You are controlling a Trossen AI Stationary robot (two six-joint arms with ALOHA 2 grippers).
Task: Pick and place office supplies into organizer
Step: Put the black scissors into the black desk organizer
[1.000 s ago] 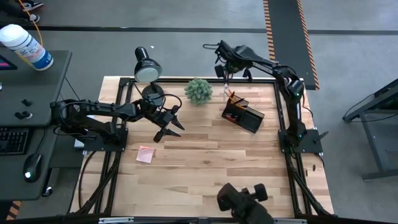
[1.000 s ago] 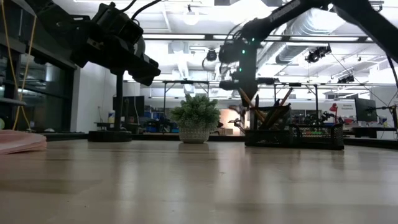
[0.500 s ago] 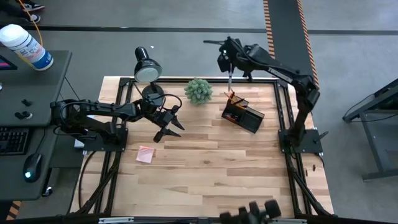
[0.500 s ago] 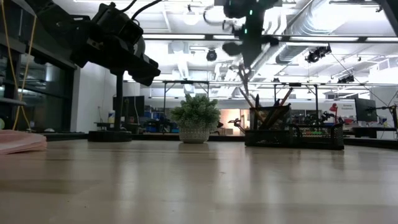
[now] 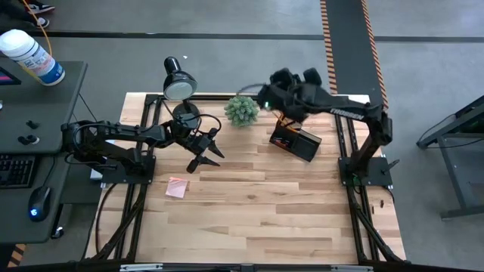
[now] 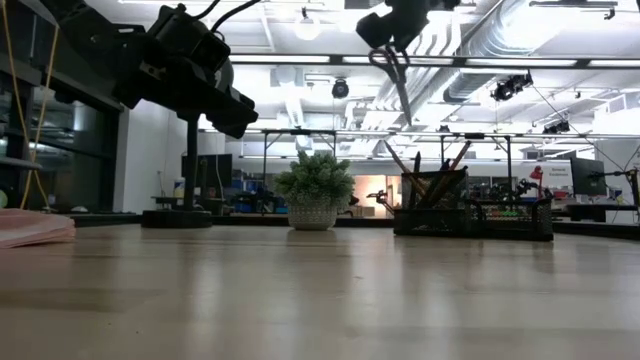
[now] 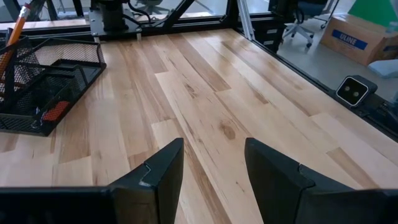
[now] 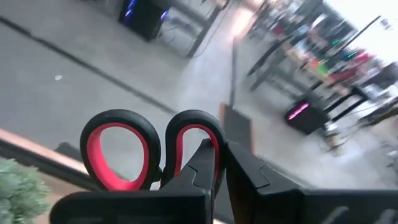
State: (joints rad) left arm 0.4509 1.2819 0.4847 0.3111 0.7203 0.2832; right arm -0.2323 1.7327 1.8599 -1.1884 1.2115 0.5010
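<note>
Right gripper (image 8: 221,165) clamped on the red-handled scissors (image 8: 146,152), high in the air. Organizer (image 5: 296,140) just below and beside it, pencils (image 6: 440,165) standing inside. Plant (image 5: 242,110) near. Left gripper (image 5: 209,149) well apart, fingers spread, empty, pink sticky-note pad (image 5: 177,187) near it.

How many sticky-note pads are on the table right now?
1. The pink pad lies on the table's left side, near the left gripper. No other shows, though the organizer may hide small items.
</note>
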